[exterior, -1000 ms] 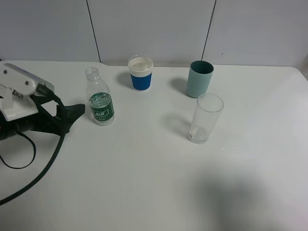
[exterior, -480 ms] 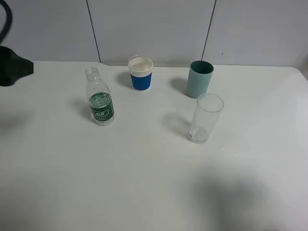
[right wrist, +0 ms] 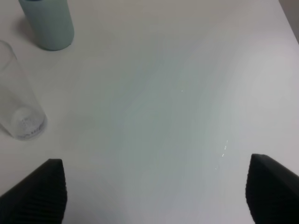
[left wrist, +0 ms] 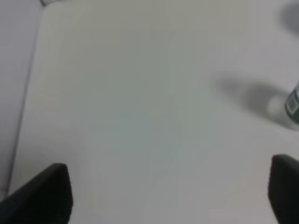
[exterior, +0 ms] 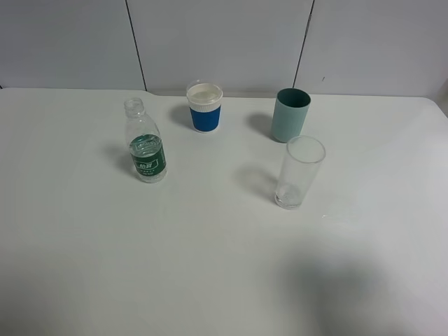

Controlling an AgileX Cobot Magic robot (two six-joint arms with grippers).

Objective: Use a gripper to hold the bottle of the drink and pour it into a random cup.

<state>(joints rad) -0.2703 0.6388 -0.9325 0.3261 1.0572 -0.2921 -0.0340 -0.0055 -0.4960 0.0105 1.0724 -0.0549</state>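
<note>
one bottle (exterior: 145,142), two cups, one glass (exterior: 297,172)

A plain white desk (exterior: 210,266) stands against a pale grey panelled wall (exterior: 224,42) with thin dark seams.

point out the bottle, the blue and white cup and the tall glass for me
bottle (exterior: 148,159), exterior high view, on its green label
blue and white cup (exterior: 205,117), exterior high view, on the blue band
tall glass (exterior: 297,173), exterior high view, on the middle of its clear wall
</note>
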